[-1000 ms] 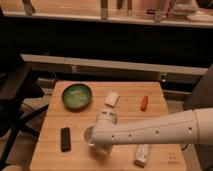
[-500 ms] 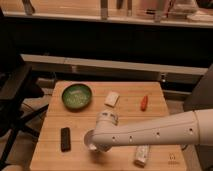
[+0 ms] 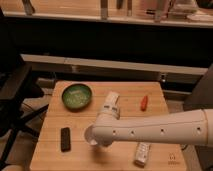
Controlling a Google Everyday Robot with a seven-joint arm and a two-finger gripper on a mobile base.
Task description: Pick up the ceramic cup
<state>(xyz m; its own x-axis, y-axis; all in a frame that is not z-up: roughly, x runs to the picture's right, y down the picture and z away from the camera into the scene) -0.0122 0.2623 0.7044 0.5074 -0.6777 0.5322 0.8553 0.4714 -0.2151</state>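
Note:
The ceramic cup (image 3: 89,135) shows only as a small white round edge at the left tip of my arm, on the wooden table (image 3: 55,120); the arm covers most of it. My gripper (image 3: 96,139) is at the end of the white arm (image 3: 150,131), which reaches in from the right. The gripper sits right at the cup, low over the middle front of the table. The arm's body hides the point where they meet.
A wide green bowl (image 3: 76,96) stands at the back left. A white packet (image 3: 111,98) lies behind the arm and a red item (image 3: 144,102) at the back right. A black bar (image 3: 65,139) lies front left, a white remote-like object (image 3: 142,153) front right. A dark chair (image 3: 15,95) stands left of the table.
The arm's tip has risen a little from the table at the cup. The other objects have not moved.

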